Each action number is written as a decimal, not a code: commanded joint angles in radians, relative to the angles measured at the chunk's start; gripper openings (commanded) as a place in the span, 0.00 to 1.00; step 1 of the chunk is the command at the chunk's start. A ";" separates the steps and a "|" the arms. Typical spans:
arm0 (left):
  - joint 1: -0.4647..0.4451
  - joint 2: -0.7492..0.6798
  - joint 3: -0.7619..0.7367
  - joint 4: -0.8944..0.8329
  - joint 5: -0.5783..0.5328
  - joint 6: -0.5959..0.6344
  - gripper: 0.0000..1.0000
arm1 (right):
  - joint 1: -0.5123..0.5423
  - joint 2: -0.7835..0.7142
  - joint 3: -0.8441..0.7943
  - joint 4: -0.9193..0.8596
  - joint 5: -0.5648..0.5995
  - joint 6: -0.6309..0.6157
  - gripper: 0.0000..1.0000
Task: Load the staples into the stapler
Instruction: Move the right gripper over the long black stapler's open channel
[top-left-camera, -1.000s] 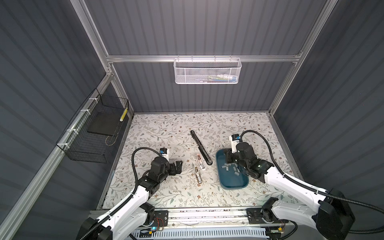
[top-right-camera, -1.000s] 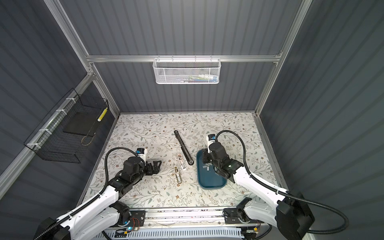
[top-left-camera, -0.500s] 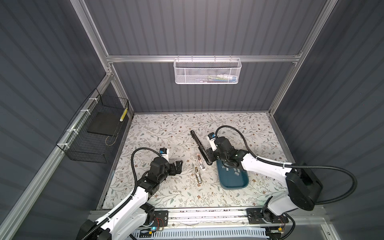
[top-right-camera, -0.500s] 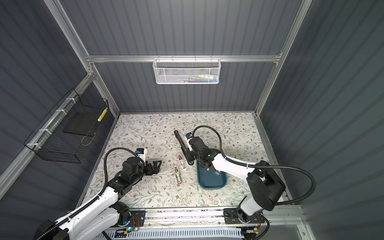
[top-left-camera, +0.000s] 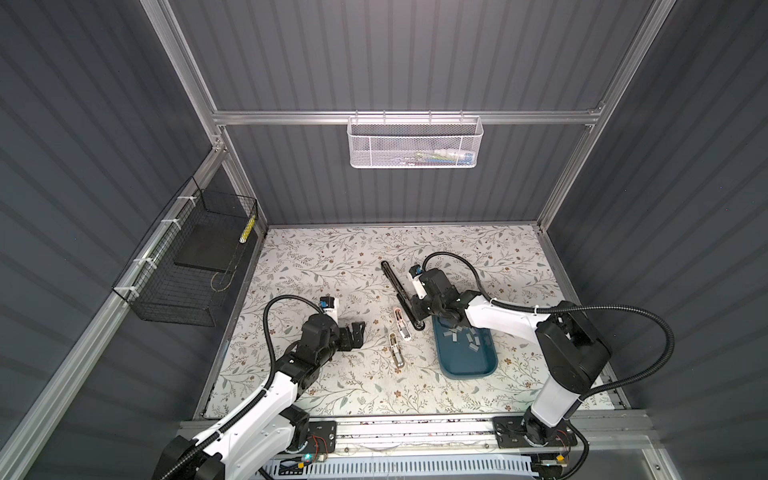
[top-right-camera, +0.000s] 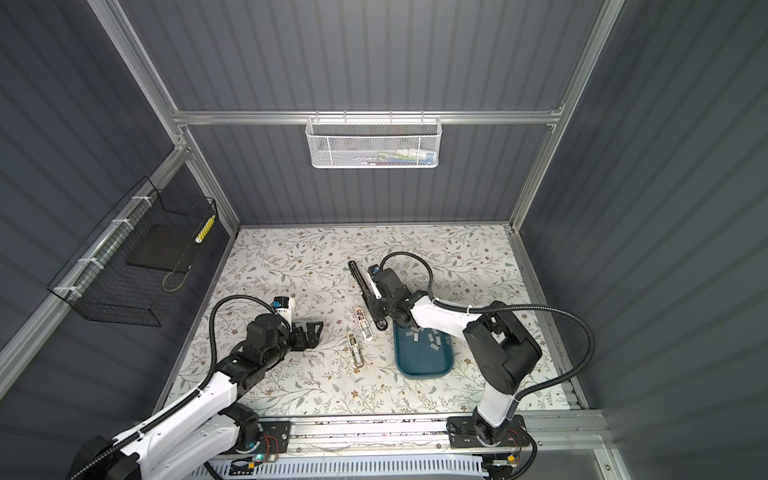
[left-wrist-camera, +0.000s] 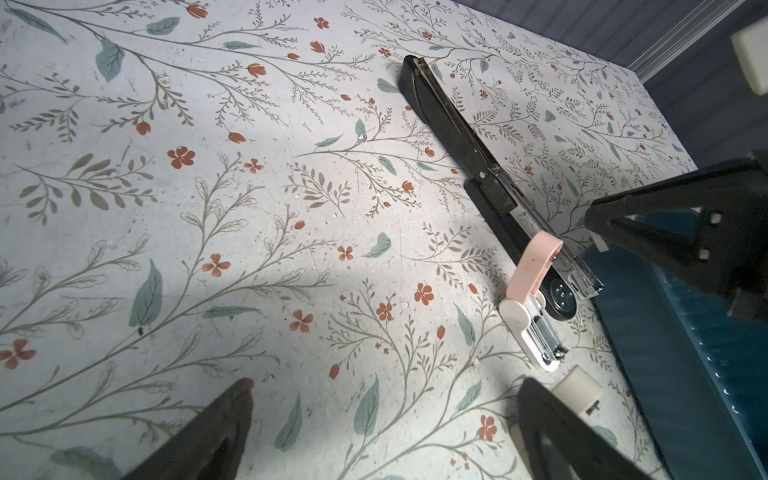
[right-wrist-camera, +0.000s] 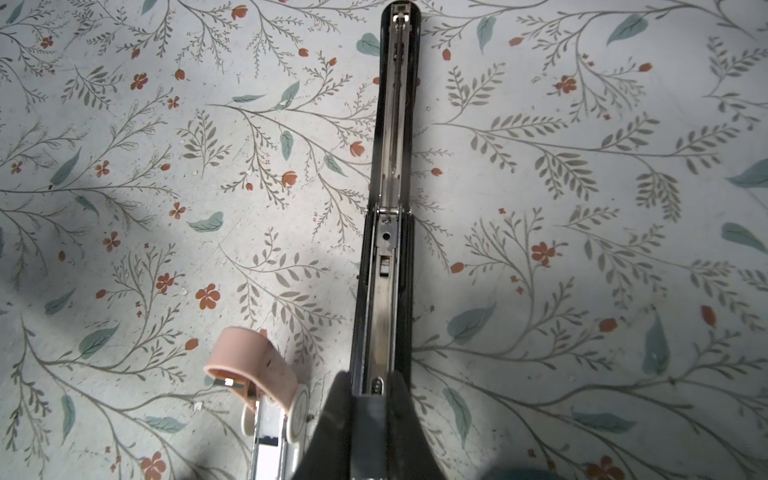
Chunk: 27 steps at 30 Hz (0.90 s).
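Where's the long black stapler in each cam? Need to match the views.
In a top view: black stapler lies diagonal at the centre of the mat.
In a top view: same spot, centre.
Left wrist: opened flat, just behind the landmark.
Right wrist: runs lengthwise away from the right pincer, channel up.
Shared landmark: pink-and-white stapler beside its near end.

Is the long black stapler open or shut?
Open: the black stapler lies unfolded flat, its metal staple channel exposed end to end in the right wrist view.

Floral-patterned white mat, teal tray, black stapler, pink-and-white stapler, silver-grey staples
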 joint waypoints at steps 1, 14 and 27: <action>-0.009 0.005 0.006 -0.001 -0.010 0.009 1.00 | 0.002 0.014 0.029 -0.023 -0.005 0.010 0.07; -0.009 0.004 0.005 0.001 -0.010 0.009 1.00 | 0.003 0.026 -0.030 0.118 0.012 -0.001 0.05; -0.009 0.008 0.006 0.002 -0.012 0.009 1.00 | 0.003 0.067 -0.043 0.159 0.016 0.000 0.04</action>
